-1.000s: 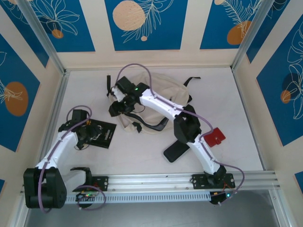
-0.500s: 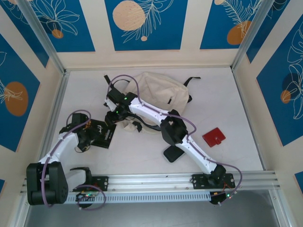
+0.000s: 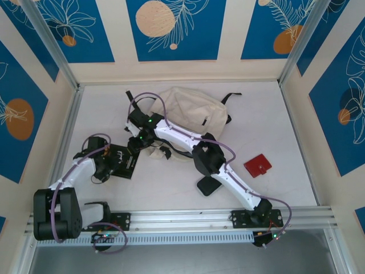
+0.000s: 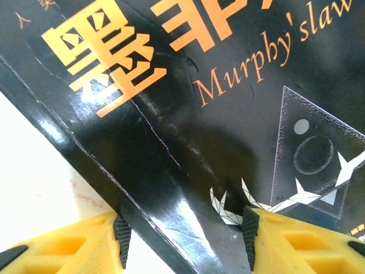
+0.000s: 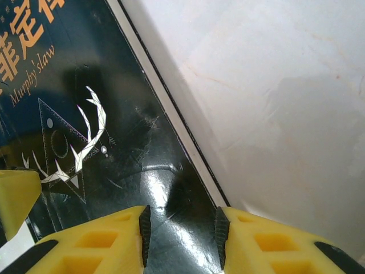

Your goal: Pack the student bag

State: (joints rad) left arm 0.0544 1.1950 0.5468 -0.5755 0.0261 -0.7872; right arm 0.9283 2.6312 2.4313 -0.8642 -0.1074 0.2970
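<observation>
Student bag (image 3: pixel 191 108), a soft cream fabric backpack with black straps, lies flattened on the white counter (image 3: pixel 274 125) against the middle of the far edge, a little towards the left, with one strap trailing towards the far-right corner. Glossy black paperback book (image 3: pixel 122 164) lies flat on the counter near the left edge, just in front of the bag's near-left corner and not inside it. Left wrist view: the book's cover (image 4: pixel 228 114) carries large orange characters, the words "Murphy's law" and a white deer-antler line drawing. Left hand (image 3: pixel 104 164) is down at the book's left side; left wrist view shows this hand (image 4: pixel 182 245) with its jaws about half open, the book's long edge running between the yellow fingers (image 4: pixel 302 242), one finger over bare counter, the other over the cover. Right arm reaches across the front of the bag, and the right hand (image 3: pixel 138 144) sits at the book's far-right corner. Right wrist view: right hand (image 5: pixel 181 234) jaws are narrowly parted over the book's edge (image 5: pixel 142 154). Cannot tell whether either hand's pads press on the book. Small red square flat item (image 3: pixel 258 165) lies towards the right edge; a black flat oblong object (image 3: pixel 206 185) lies near the middle of the near edge, partly under the right arm.
</observation>
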